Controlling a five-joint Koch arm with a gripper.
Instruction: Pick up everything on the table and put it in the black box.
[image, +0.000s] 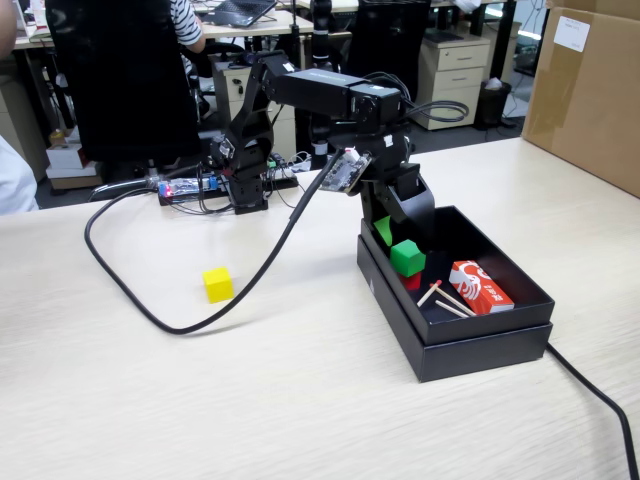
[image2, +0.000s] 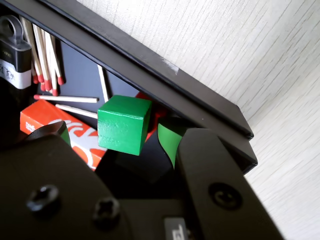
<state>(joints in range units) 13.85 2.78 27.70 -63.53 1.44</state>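
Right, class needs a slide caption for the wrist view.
Open end effector over the black box, green cube between its fingers above the red cube.

You had three small cubes in view: one green cube, one yellow cube and one red cube, which was mostly hidden. There was one black box, one matchbox and one brown carton. The matchsticks were about ten; their exact number I could not tell.
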